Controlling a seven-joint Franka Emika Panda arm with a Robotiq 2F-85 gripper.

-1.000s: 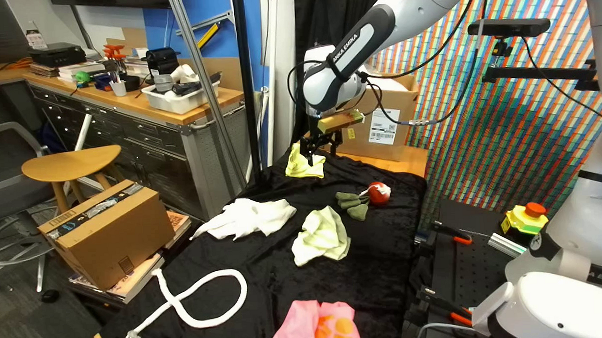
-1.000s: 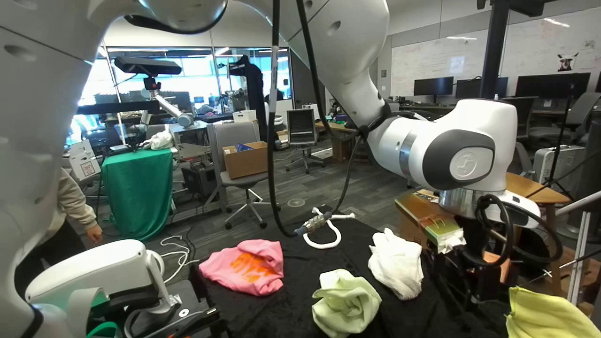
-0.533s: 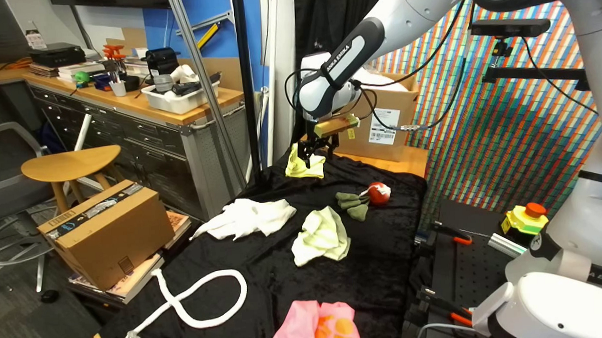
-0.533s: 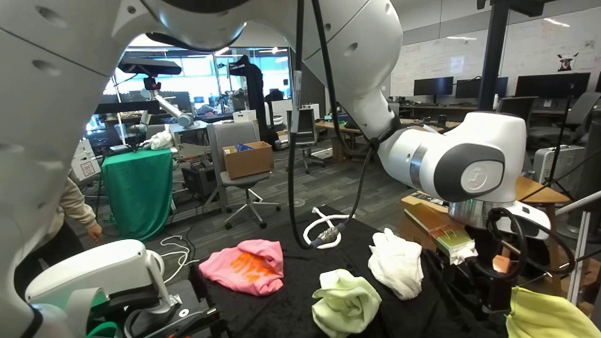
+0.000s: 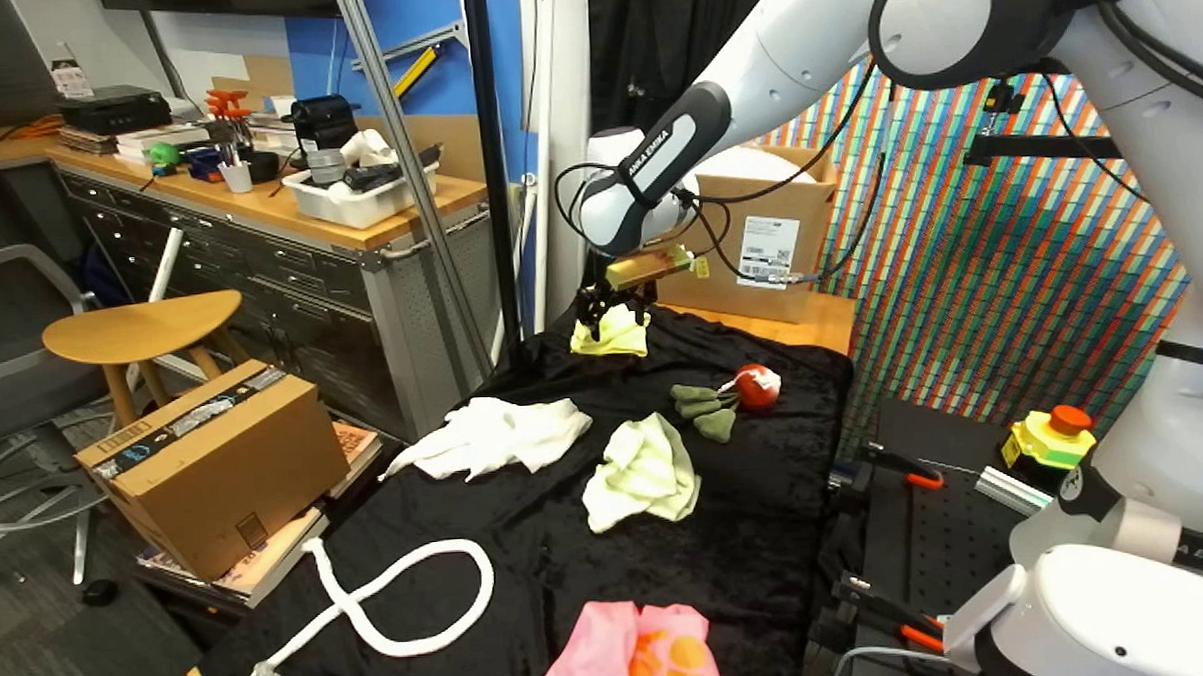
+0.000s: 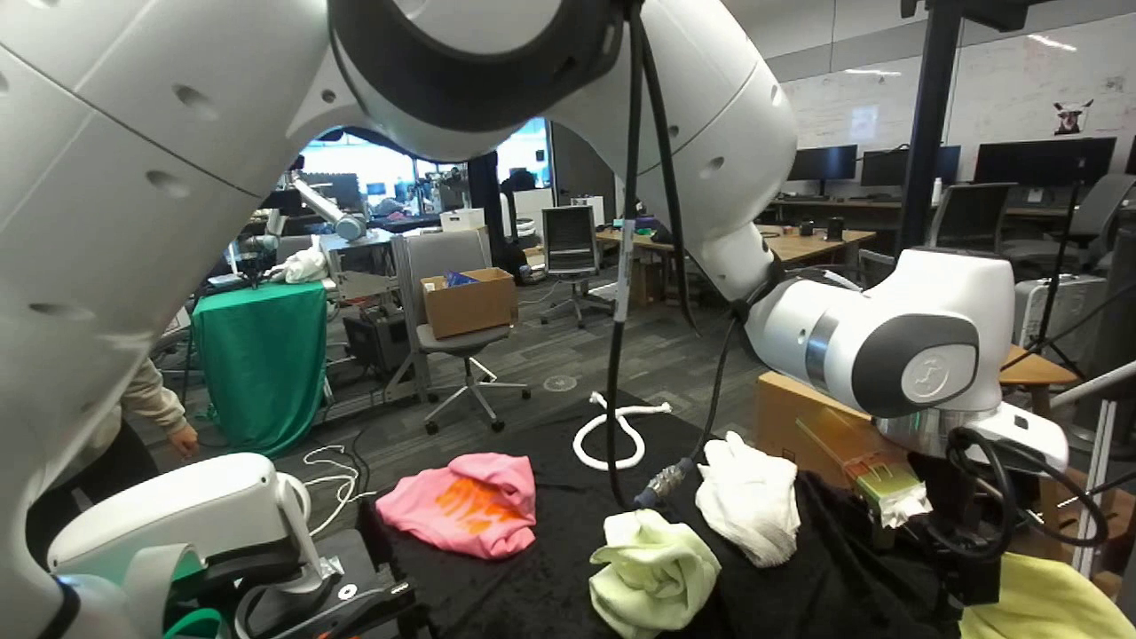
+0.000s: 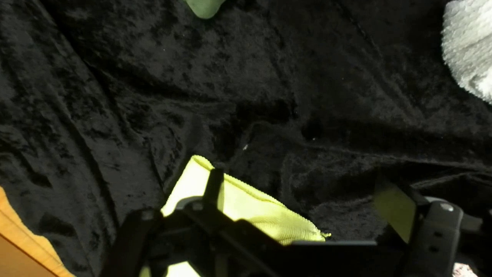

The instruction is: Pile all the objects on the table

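A yellow cloth (image 5: 612, 344) lies at the far end of the black-covered table (image 5: 759, 543); it also shows in the wrist view (image 7: 261, 204). My gripper (image 5: 619, 322) is open just over it. In the wrist view my gripper (image 7: 305, 198) has one finger over the cloth and the other over bare black fabric. A white cloth (image 5: 505, 436), a light green cloth (image 5: 643, 477), a pink cloth with orange letters (image 5: 598, 663) and a white rope (image 5: 349, 602) lie apart. A red ball (image 5: 758, 388) lies beside dark green pieces (image 5: 699, 407).
A large cardboard box (image 5: 749, 253) stands behind the far table end, near my arm. A black pole (image 5: 491, 182) rises at the table's far left. A red emergency button (image 5: 1070, 420) and a white headset-like device (image 5: 1131, 610) are on the right.
My arm has come down and moved further outward, bringing the open gripper lower over the yellow cloth. The cloths, rope and red ball have not moved.
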